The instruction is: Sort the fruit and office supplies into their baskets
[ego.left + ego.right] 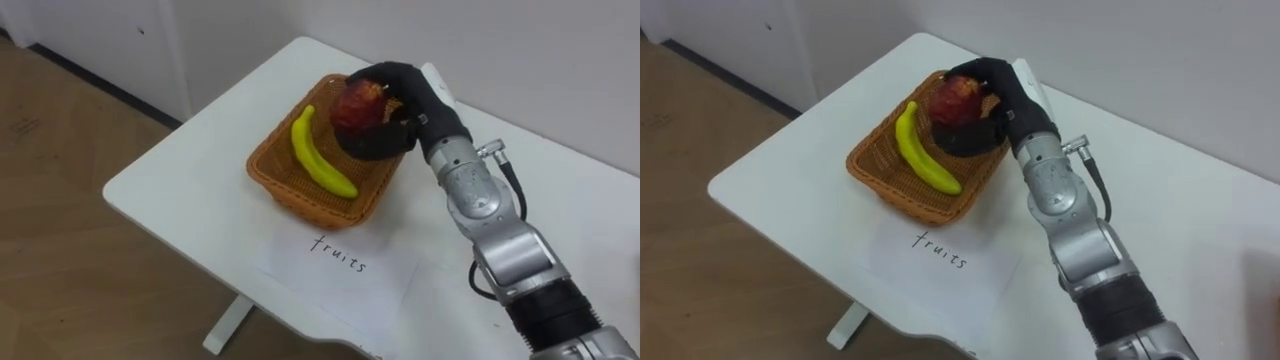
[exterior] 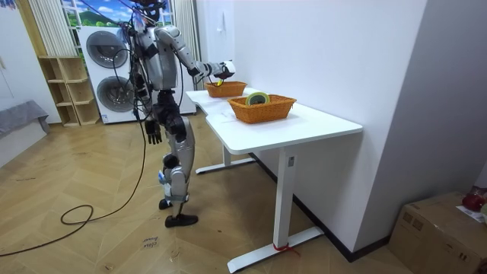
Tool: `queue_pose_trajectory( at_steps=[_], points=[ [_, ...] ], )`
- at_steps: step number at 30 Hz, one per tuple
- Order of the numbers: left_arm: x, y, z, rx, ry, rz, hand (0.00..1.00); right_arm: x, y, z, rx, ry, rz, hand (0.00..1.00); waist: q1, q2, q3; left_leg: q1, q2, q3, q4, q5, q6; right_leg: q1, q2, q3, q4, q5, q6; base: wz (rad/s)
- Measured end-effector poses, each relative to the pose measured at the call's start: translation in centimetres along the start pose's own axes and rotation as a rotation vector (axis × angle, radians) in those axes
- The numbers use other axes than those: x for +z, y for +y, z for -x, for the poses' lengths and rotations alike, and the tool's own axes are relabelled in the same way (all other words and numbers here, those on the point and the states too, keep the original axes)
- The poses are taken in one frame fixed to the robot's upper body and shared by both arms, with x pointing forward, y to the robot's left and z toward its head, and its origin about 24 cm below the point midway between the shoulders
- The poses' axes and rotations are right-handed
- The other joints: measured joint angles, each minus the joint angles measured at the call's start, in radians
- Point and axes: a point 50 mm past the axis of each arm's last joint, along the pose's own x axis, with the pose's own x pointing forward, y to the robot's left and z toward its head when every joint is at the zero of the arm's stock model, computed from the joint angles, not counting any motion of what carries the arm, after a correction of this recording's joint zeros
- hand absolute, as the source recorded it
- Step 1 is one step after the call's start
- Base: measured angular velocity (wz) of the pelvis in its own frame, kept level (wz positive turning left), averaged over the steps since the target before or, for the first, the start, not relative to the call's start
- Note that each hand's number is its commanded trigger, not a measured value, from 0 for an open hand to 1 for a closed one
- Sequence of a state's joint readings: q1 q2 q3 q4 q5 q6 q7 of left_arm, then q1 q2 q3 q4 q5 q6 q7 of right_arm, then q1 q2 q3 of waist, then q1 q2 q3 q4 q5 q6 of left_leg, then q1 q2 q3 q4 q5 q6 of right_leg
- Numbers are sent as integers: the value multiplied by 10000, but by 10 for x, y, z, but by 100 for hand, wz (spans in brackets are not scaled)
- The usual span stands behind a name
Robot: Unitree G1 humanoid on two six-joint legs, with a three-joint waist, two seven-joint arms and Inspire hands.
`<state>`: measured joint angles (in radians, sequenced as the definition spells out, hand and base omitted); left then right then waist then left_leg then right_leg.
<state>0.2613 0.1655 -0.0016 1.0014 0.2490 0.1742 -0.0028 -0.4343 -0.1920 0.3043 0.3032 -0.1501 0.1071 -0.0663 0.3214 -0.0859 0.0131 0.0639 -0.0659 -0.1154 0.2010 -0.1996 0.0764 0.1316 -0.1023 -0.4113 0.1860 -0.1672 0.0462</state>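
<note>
A red apple [image 1: 352,108] is held in my right hand [image 1: 405,115], whose dark fingers curl round it just above the far right corner of the woven fruit basket [image 1: 283,186]. A yellow banana [image 1: 318,158] lies inside that basket. A sheet of paper with a handwritten label [image 1: 340,262] lies on the white table [image 1: 190,190] in front of the basket. In the room view I stand at the table's side, and a second woven basket [image 2: 272,111] nearer the camera holds a green roll [image 2: 257,98]. My left hand [image 2: 154,131] hangs by my thigh.
The table's corner and edge run close to the basket's left side, with wooden floor [image 1: 70,240] below. A white wall stands behind the table. In the room view, washing machines [image 2: 106,68] and a shelf [image 2: 65,91] stand behind me, and a cardboard box [image 2: 441,228] sits at lower right.
</note>
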Motion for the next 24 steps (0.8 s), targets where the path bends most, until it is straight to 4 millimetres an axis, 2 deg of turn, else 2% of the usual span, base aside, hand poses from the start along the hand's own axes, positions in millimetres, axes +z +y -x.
queue_pose_trajectory(
  at_steps=[3, 8, 13, 21, 22, 23, 24],
  points=[
    [0, 0, 0, 11, 6, -76, 0, -5, 2, 0, 118, 244, 38, 100, 100, -59, 10, -16, 1, -4, -1, 0, 0, -17, 4, 12, -1, -1, 0, 0],
    [-1, 0, 0, 46, 27, -267, 0, -5, 5, 0, 377, 230, 84, 100, 131, -149, -20, -26, 3, -7, -9, 0, 0, -18, 9, 8, -2, 0, 0, 0],
    [0, 4, 0, 144, 8, -67, 0, -5, 9, 1, 641, 211, 119, 100, 135, -330, 20, -51, 4, -2, -9, 0, 0, -44, 73, 31, -25, 0, 0, 0],
    [-1, 6, 0, 220, 83, 79, 0, -5, 10, 1, 861, 248, 63, 100, 136, -371, 15, -63, 16, 22, -39, 0, 0, -87, 91, 72, -43, 1, -1, 0],
    [-1, 6, 0, 219, 103, 80, 0, -6, 11, 1, 925, 274, -7, 91, 136, -385, 5, -75, 21, 30, -38, 0, 0, -107, 103, 135, -44, 1, -1, 0],
    [-1, 6, 0, 219, 110, 80, 0, -6, 11, 1, 962, 294, -47, 69, 135, -392, 0, -78, 23, 32, -38, 0, 0, -112, 106, 146, -44, 1, -1, 0],
    [-1, 6, 0, 220, 113, 81, 0, -8, 11, 1, 1024, 354, -105, 56, 135, -399, -5, -79, 23, 33, -38, 0, 0, -113, 108, 165, -46, 1, -1, 0]
  ],
)
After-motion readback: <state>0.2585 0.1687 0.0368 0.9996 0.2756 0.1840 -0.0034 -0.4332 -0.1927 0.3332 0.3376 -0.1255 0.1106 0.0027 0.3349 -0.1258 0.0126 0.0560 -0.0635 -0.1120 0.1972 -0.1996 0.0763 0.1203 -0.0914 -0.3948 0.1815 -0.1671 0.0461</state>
